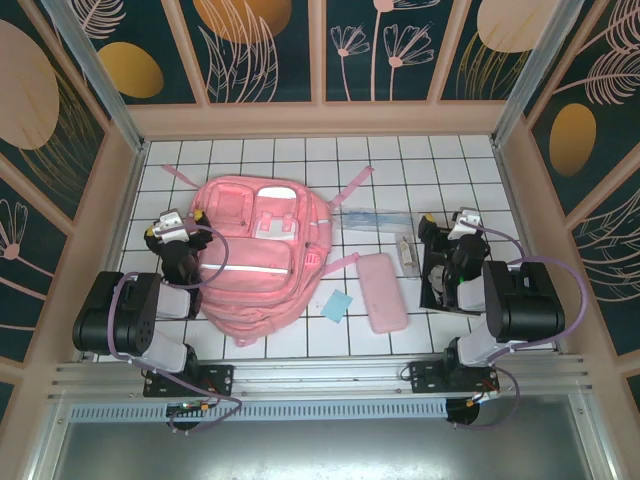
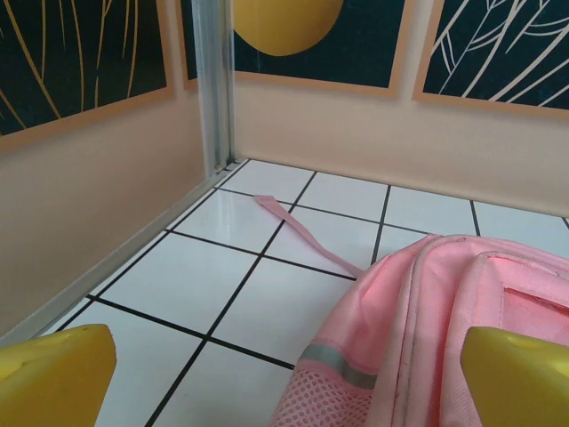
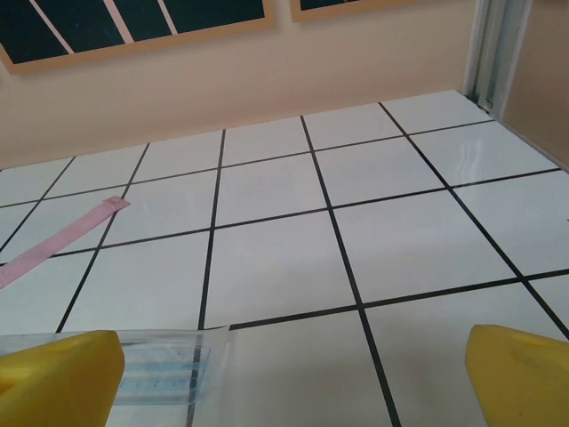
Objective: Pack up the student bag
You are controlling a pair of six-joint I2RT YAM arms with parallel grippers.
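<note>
Right now the large soft pink fabric backpack (image 1: 260, 255) lies flat at centre-left of the overhead frame on the white tiled table (image 1: 330, 160), front pockets up, thin straps trailing toward the top. The left gripper (image 2: 286, 374) hovers at the bag's upper-left edge, its yellow fingertips spread wide with nothing between them. The right gripper (image 3: 289, 374), at right of centre, is equally wide and empty above bare tiles, a clear plastic sleeve (image 3: 169, 365) low in its wrist view. A flat pink rectangular pencil case (image 1: 382, 292) and a small light-blue square card (image 1: 336, 306) lie just right of the bag.
</note>
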